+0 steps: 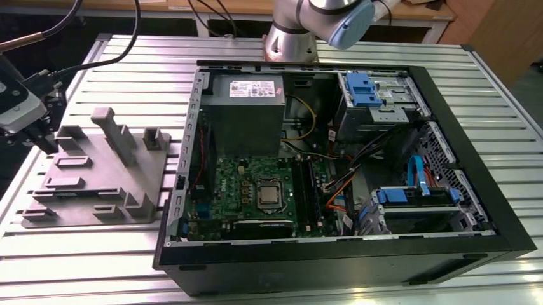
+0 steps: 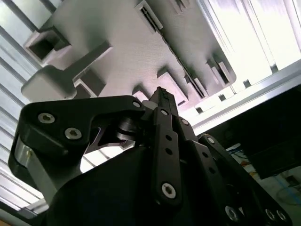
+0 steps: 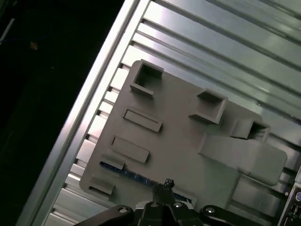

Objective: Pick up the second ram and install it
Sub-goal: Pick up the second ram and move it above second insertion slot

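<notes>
The second ram (image 3: 126, 173) is a thin dark-blue stick standing on edge in a slot of the grey fixture (image 3: 178, 136), along one of its sides. In the first wrist view my gripper (image 3: 168, 182) is lined up over that stick, with its fingertips pressed together and nothing between them. In the exterior view the gripper (image 1: 49, 147) hangs just above the far corner of the fixture (image 1: 93, 184), at the exterior view's left. The second wrist view looks along the gripper (image 2: 161, 92), whose tips are shut above the fixture (image 2: 127, 52).
An open black computer case (image 1: 297, 251) lies on the slatted metal table (image 1: 76, 260) beside the fixture. It holds a green motherboard (image 1: 246, 184) with long black slots (image 1: 304, 190), a grey power supply (image 1: 244, 108) and loose cables. A tall grey post (image 1: 110, 130) rises from the fixture.
</notes>
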Available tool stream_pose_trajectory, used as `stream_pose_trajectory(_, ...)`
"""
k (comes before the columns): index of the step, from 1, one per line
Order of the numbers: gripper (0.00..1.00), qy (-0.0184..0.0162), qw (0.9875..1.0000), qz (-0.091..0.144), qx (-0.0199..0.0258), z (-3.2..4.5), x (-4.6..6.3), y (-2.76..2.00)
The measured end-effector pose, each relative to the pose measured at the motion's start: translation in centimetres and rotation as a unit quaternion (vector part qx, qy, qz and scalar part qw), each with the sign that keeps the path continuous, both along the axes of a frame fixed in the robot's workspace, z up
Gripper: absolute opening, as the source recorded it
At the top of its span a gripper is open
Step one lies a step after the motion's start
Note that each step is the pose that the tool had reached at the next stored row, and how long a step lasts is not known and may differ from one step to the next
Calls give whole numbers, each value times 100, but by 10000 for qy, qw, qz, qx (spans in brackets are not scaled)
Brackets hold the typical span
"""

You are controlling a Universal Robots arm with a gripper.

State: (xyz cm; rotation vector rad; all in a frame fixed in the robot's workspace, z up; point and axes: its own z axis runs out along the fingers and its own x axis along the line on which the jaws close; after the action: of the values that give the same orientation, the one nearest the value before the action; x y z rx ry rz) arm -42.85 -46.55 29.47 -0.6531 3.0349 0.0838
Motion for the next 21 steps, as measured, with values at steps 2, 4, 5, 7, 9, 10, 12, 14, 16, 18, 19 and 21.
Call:
stream_pose_trajectory(2, 7, 0, 9998, 180, 0, -1, 0, 0)
stream_pose_trajectory(4, 7, 0, 9990, 452, 0, -3, 0, 0)
stream_pose_trajectory(5, 7, 0, 9985, 542, 0, -3, 0, 0)
stream_pose_trajectory(7, 7, 0, 9973, 729, 0, -5, 0, 0)
stream_pose_trajectory(9, 7, 0, 9959, 909, 0, -6, 0, 0)
stream_pose_trajectory(10, 7, 0, 9950, 998, 0, -7, 0, 0)
stream_pose_trajectory(12, 7, 0, 9930, 1177, -1, -8, 0, 0)
stream_pose_trajectory(14, 7, 0, 9907, 1361, -2, -10, 0, 0)
stream_pose_trajectory(16, 7, 0, 9880, 1541, -3, -12, 0, 0)
stream_pose_trajectory(18, 7, 0, 9851, 1719, -3, -13, 0, 0)
stream_pose_trajectory(19, 7, 0, 9835, 1807, -3, -14, 0, 0)
stream_pose_trajectory(21, 7, 0, 9800, 1989, -4, -16, 0, 0)
